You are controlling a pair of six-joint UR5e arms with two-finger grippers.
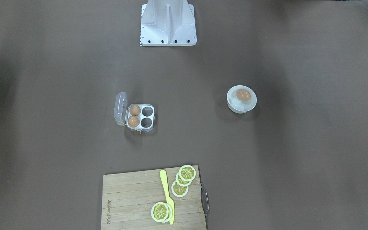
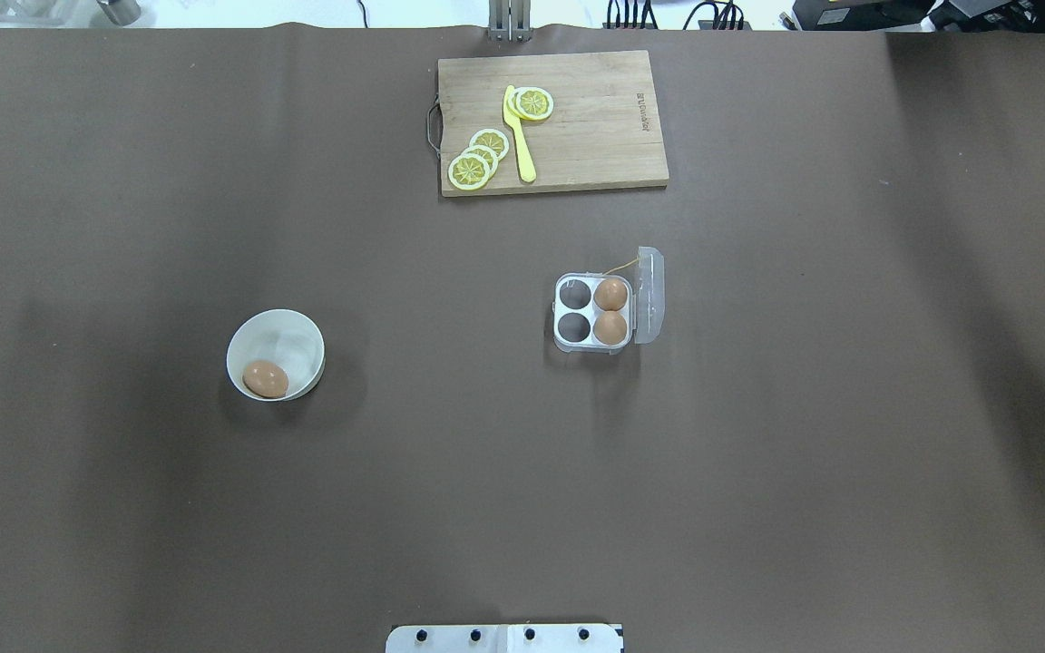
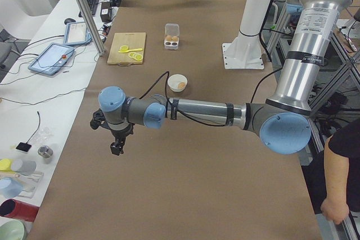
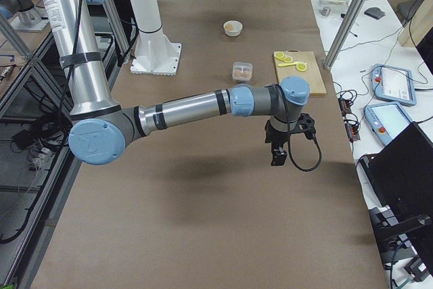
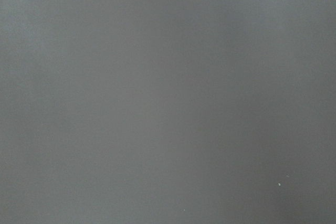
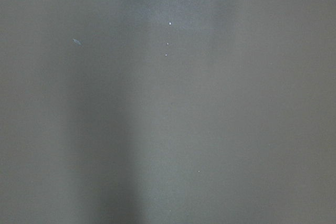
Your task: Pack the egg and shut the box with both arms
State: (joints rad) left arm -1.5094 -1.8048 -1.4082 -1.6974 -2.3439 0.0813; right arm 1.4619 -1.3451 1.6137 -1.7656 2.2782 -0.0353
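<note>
1. Risk: the egg point(image 2: 265, 378) lies low against the wall of the white bowl point(image 2: 291, 340), well apart from the box point(image 2: 592, 311). Its smooth shell could slip, or the bowl could tip.
2. Risk: the light box may skid when its open lid gets pushed.
3. Left arm point(image 3: 202, 113) and right arm point(image 4: 183, 107) stretch high over bare bench point(image 2: 758, 453). Left fingers point(image 3: 116, 149) and right fingers point(image 4: 277, 158) point down; cannot tell their spread.

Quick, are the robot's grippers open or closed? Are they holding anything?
The left gripper: cannot tell if open or closed.
The right gripper: cannot tell either.
</note>
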